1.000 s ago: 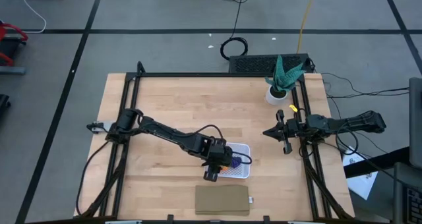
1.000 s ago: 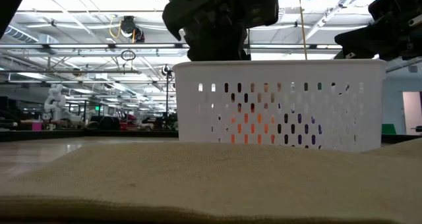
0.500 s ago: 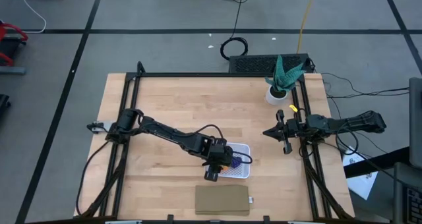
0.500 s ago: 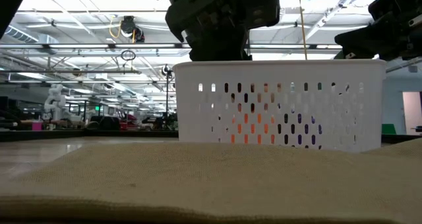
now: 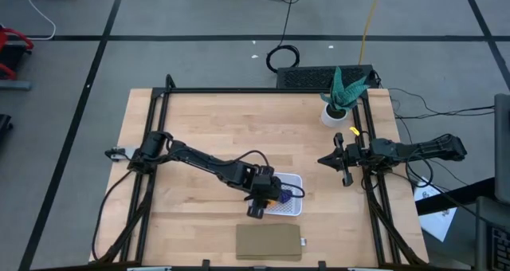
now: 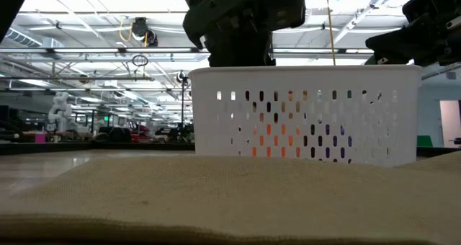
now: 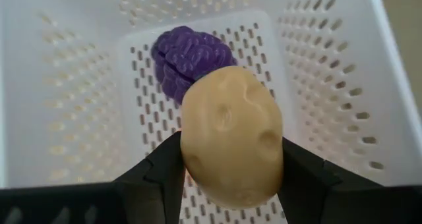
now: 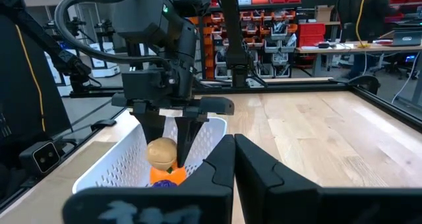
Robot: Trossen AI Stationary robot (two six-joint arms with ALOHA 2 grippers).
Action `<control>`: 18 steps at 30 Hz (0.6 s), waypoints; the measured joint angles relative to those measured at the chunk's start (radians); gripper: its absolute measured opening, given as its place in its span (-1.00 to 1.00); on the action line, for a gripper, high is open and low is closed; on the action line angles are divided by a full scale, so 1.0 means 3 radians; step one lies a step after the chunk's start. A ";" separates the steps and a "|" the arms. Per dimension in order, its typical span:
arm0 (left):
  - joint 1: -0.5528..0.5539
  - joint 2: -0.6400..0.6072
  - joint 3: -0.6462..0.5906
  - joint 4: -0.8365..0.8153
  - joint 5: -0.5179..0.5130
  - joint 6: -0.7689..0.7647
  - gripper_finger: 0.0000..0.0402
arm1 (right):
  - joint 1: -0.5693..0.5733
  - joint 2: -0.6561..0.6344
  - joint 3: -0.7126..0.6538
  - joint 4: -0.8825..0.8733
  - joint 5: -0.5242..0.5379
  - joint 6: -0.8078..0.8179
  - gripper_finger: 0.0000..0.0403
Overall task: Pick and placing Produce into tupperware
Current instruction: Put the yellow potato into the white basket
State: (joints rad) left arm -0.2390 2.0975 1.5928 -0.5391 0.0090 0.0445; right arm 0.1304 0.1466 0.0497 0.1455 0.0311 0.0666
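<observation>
- Barely shifting across the last second: left gripper [image 5: 266, 193] still hanging over the shallow white square perforated plastic container [image 5: 294, 210], in the high view only a hair different from a second ago, in the low view the dark gripper body edging slightly along the rim.
- Still carrying the tan-brown oval potato-like toy piece [image 7: 232, 136] above the mesh floor, not yet letting go; judging from that, lowering finished or nearly so, release looking like the step in hand.
- Clamping that tan piece between the two dark fingers [image 7: 160, 174], jaws spread just as wide as the piece itself, pads pressing its two flanks, nothing else touching.
- Lying already on the container floor: dark purple lumpy toy piece [image 7: 188, 58], straight beneath and just past the held piece in the left wrist view.
- Showing too from the right wrist view: round orange toy piece [image 8: 162, 176] down inside the white container, right under the tan one [image 8: 161, 149].
- Meaning two of three pieces already home, the third hovering over them, task close to done by this reckoning.
- Sitting at about 6 o'clock on the light wooden table [image 5: 207, 127], container just above the flat brown cardboard-coloured rectangle [image 5: 268, 242].
- Waiting at 3 o'clock near the table edge: right gripper [image 5: 338, 159], fingers drawn together with only a thin slit between, holding nothing.
- Standing at 1 o'clock, untouched: green potted plant in a white pot [image 5: 340, 96].
</observation>
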 joint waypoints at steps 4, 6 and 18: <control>0.0001 -0.0011 -0.0002 -0.0021 -0.0185 0.0041 -0.10 | 0.0001 -0.0001 -0.0001 0.0000 0.0000 0.0000 -1.00; 0.0005 -0.0014 -0.0002 -0.0071 -0.0283 0.0072 -0.10 | 0.0001 0.0000 0.0000 0.0000 0.0000 0.0000 -1.00; 0.0009 -0.0018 -0.0002 -0.0066 -0.0639 0.0027 -0.11 | 0.0000 -0.0001 -0.0001 0.0000 0.0000 0.0000 -1.00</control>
State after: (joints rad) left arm -0.2362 2.0922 1.5921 -0.5590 -0.1828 0.0526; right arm 0.1303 0.1463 0.0494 0.1455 0.0311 0.0666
